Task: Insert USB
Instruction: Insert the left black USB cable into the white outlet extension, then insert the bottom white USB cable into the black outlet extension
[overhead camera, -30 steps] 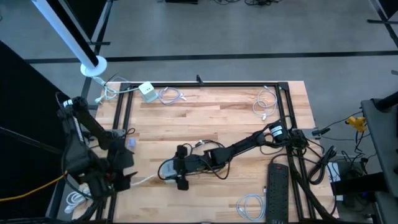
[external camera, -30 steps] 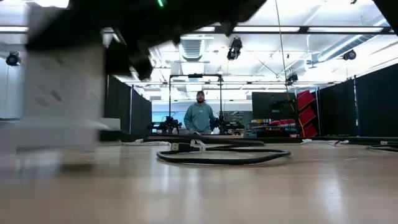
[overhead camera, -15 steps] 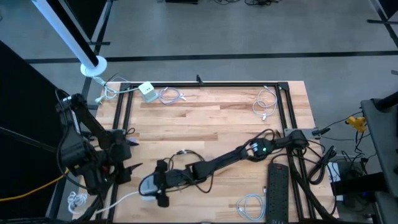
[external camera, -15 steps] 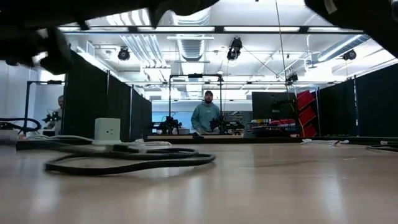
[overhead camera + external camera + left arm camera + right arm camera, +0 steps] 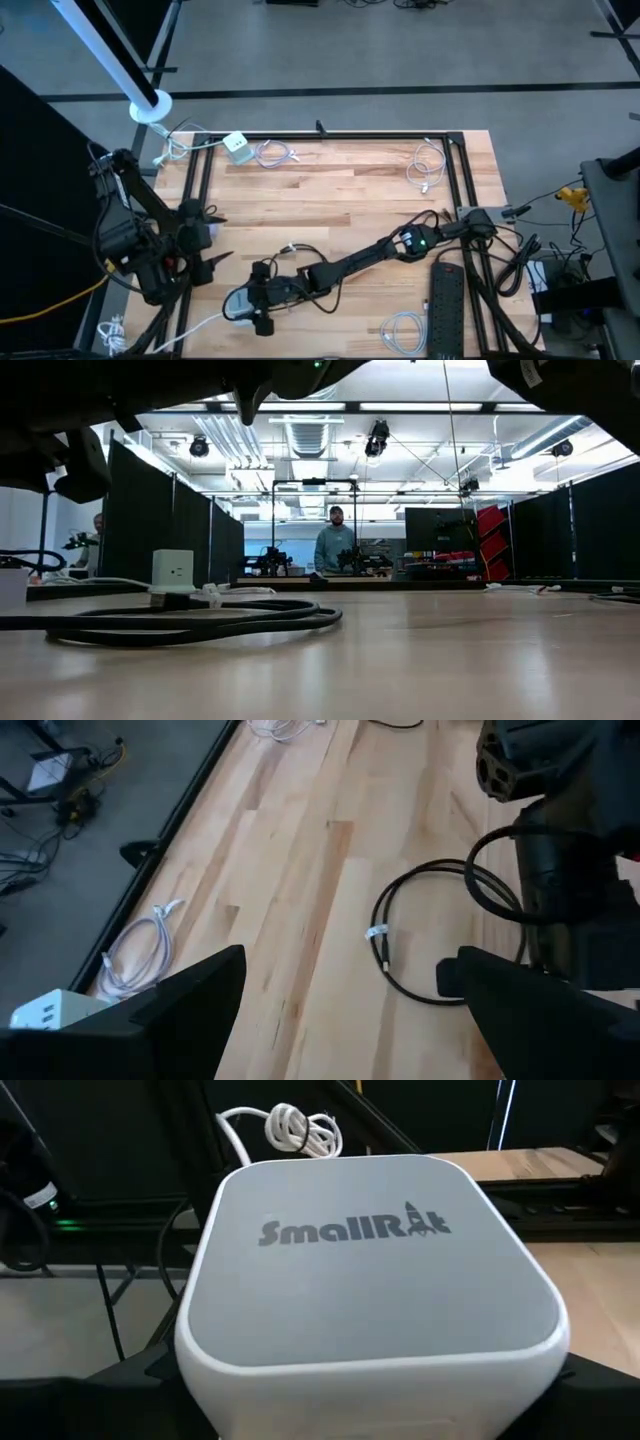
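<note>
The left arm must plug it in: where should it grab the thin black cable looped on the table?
Pinch the straight free end beside its white tag, coming from above: the thin black cable lies flat on the wooden table, partly under the right arm.

I work in a robotics lab hall: black curtain partitions [image 5: 185, 525] divide bays under ceiling light strips [image 5: 400, 407], a person [image 5: 336, 548] stands by another rig far back, and my wooden surface [image 5: 340, 195] sits on grey concrete floor [image 5: 350, 60].
</note>
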Controlling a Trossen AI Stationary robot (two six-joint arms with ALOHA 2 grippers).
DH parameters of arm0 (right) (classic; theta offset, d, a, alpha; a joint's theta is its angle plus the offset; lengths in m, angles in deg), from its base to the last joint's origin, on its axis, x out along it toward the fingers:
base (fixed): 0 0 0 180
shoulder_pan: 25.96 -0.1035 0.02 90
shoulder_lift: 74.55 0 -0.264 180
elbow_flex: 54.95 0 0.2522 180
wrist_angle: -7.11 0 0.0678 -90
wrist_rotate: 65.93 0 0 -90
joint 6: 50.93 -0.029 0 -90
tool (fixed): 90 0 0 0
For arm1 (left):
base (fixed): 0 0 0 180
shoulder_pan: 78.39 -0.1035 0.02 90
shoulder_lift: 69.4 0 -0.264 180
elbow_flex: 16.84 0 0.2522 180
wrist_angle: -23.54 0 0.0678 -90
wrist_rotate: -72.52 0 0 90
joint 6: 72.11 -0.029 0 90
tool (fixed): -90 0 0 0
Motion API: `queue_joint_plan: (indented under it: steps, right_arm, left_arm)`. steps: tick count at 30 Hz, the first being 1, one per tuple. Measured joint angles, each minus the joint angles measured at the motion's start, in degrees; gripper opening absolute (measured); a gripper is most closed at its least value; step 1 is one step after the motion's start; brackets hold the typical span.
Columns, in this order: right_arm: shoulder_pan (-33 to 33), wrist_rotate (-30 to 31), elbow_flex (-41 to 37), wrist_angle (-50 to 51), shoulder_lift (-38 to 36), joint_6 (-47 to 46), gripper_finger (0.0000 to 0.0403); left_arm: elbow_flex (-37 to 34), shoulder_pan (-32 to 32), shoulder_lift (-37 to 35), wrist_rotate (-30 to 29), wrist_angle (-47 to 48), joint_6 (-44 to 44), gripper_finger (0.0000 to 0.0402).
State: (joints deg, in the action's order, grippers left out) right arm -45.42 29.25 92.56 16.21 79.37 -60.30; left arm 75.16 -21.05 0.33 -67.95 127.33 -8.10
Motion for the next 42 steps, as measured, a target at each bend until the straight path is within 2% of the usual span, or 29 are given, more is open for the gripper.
queue_joint_plan:
  steps: [14, 17, 19, 26, 35, 42]
  right_arm:
    - [-0.36, -0.8, 0.07, 1.19, -0.36, 2.47, 0.0297]
    - [-0.59, -1.54, -0.02, 2.24, -1.26, 3.97, 0.0358]
    - [-0.66, -1.32, -0.02, 2.53, -2.27, 4.2, 0.0383]
    - [-0.65, -0.85, -0.07, 5.48, -3.94, 9.43, 0.0358]
    - [-0.05, -0.66, 0.01, 24.72, -14.24, 13.07, 0.0358]
    - [0.15, 2.22, 0.0, 47.74, -23.63, 9.73, 0.0359]
  left_arm:
    - [0.0, -0.46, 0.0, 0.0, -0.01, 0.96, 0.035]
    - [0.0, -0.46, 0.0, 0.49, 0.0, 1.1, 0.035]
    - [-0.02, -0.46, 0.0, 0.53, -0.01, 1.33, 0.035]
    - [-0.02, -0.46, 0.11, 1.11, -0.01, 3.06, 0.035]
    - [-0.04, -0.46, 0.31, 2.62, -0.19, 3.14, 0.035]
    - [-0.04, -0.46, 0.31, 2.62, -1.24, 4.46, 0.035]
